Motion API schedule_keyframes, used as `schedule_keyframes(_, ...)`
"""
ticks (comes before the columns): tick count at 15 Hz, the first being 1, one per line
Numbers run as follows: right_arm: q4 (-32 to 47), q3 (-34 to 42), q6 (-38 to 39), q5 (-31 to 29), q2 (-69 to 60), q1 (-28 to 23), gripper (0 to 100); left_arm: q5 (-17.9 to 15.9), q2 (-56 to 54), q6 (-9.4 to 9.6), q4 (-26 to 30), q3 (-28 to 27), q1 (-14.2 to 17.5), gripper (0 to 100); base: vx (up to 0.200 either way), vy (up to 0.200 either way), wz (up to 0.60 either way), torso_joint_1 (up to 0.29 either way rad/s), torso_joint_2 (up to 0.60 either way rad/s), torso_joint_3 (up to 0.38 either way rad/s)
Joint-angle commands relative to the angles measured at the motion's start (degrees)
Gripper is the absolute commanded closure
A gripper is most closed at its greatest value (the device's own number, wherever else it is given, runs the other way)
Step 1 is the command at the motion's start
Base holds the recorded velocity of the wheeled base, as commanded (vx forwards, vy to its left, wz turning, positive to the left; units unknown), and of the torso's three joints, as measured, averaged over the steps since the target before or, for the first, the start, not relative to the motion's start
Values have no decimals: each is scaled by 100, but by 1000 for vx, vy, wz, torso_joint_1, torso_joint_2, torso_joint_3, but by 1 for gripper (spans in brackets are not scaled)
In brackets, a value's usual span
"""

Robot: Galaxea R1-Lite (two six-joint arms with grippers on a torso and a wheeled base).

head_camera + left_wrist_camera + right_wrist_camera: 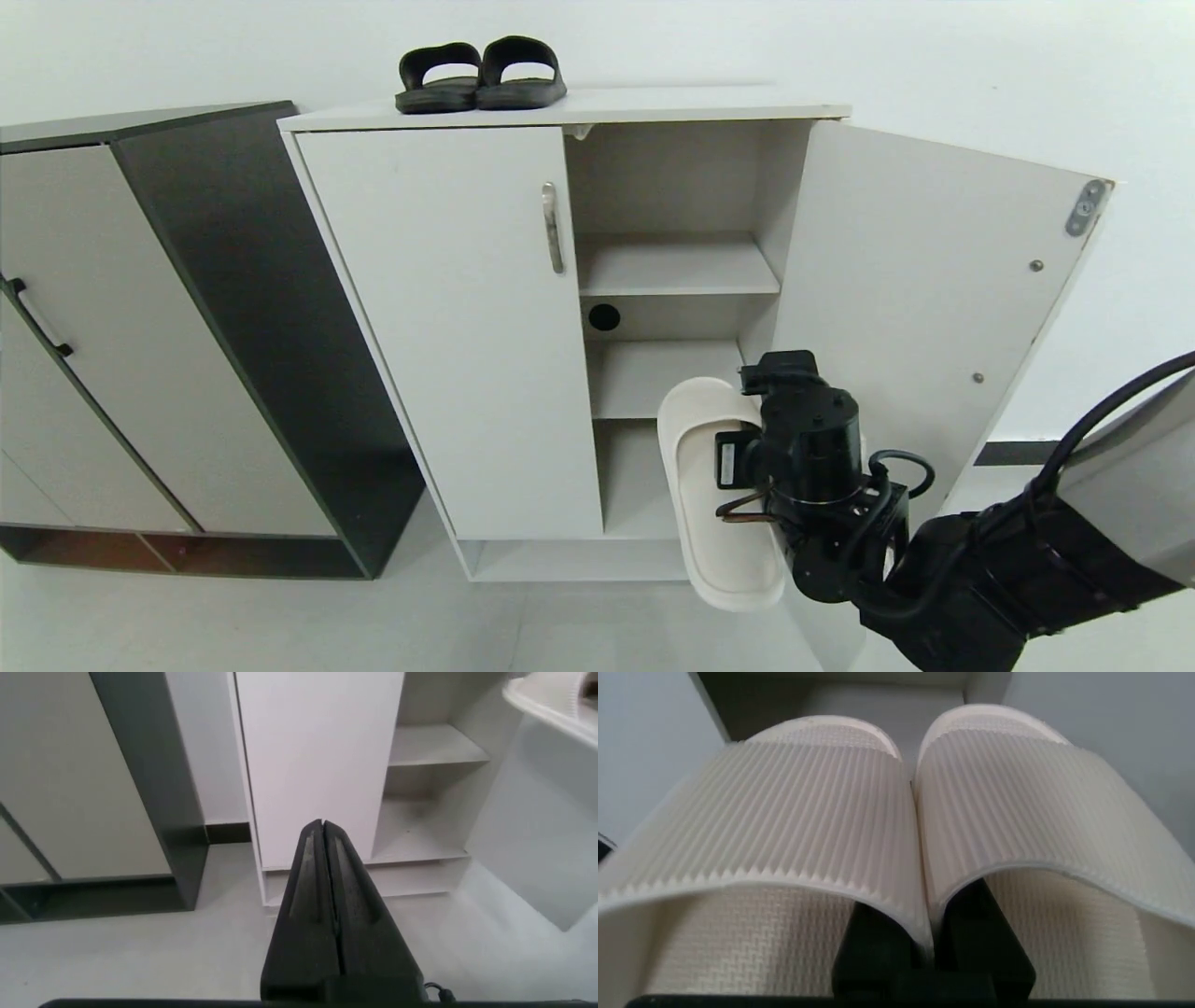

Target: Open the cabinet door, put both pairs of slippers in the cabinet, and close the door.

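Right tool (929,938) pinched the pair of cream, ribbed-strap moulded slippers (711,495) at lower centre of the head view, before the smooth white cabinet (448,327), door open; left tool (322,838) pressed together.

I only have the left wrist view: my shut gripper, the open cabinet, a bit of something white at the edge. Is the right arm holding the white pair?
Observer: Yes. The right gripper is shut on the white slippers, pinching both where their straps meet, soles down in front of the lower shelves.
Operator: And the black pair?
Observer: The black slippers sit side by side on the cabinet top, above the closed left door.
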Motion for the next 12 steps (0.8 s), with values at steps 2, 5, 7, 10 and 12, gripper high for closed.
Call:
schedule_keyframes(2,-2,-1,-3,0,166,-28,100,-2,14,2,0,0,-7,100,0,0,0,0,0,0)
schedule_keyframes(5,-11,34,-12,-9,263,-20,100,7,14,-7,0,0,-7,100,0,0,0,0,0,0)
schedule_keyframes(7,-28,-124,-3,17,447,68,100,7,14,-7,0,0,-7,100,0,0,0,0,0,0)
schedule_keyframes(10,-37,-318,102,96,694,174,100,7,14,-15,0,0,-7,100,0,0,0,0,0,0)
schedule_keyframes(12,-28,-450,102,123,764,226,100,-2,14,-7,0,0,-7,100,0,0,0,0,0,0)
